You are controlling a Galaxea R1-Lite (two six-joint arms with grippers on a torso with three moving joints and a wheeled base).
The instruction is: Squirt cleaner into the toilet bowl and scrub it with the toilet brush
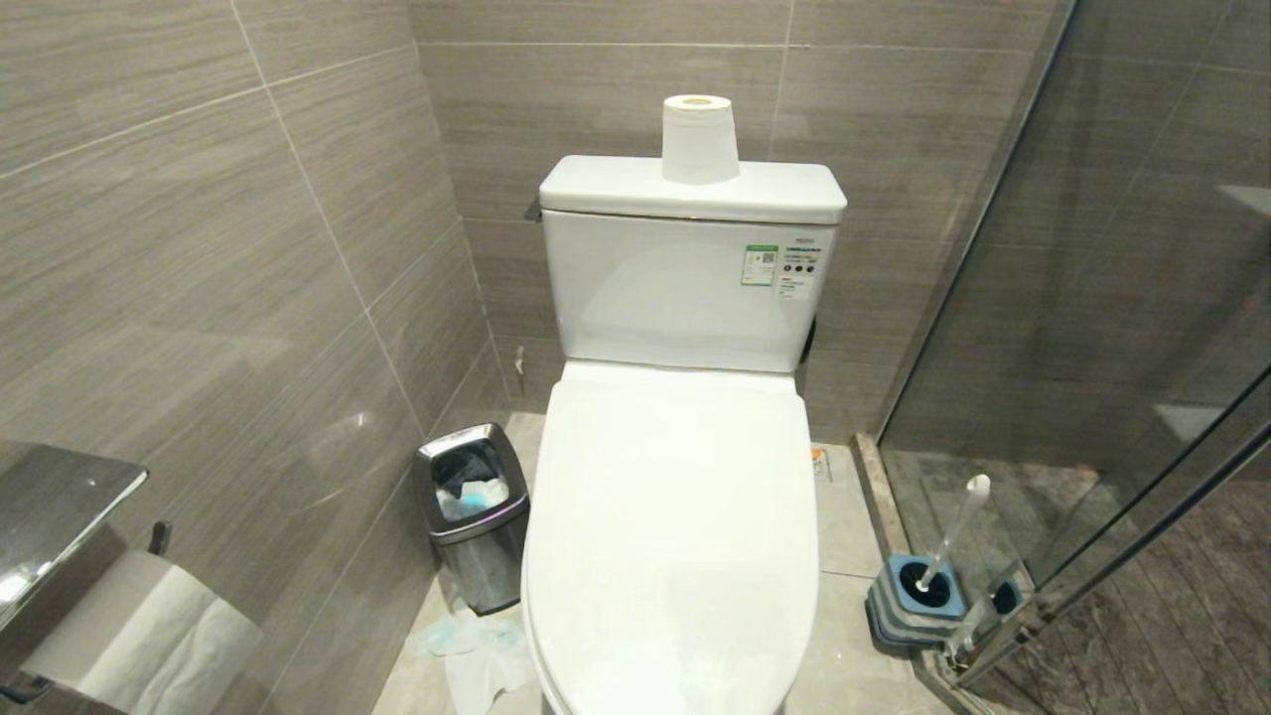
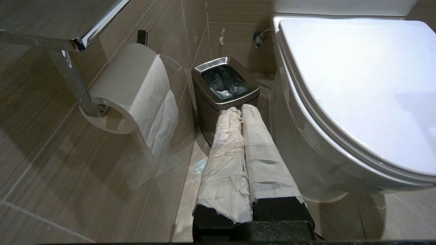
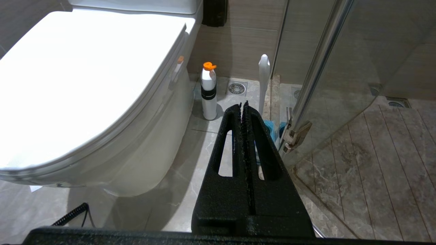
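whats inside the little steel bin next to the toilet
The steel bin holds a dark liner with crumpled white and pale blue tissue on top. Anything beneath that is covered.

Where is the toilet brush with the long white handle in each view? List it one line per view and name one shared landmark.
Head view: the toilet brush stands in its blue-and-grey holder on the floor, right of the toilet, by the glass shower door.
Left wrist view: not in it.
Right wrist view: the brush handle rises just beyond the right gripper, beside the glass door.
Shared landmark: the closed white toilet lid.
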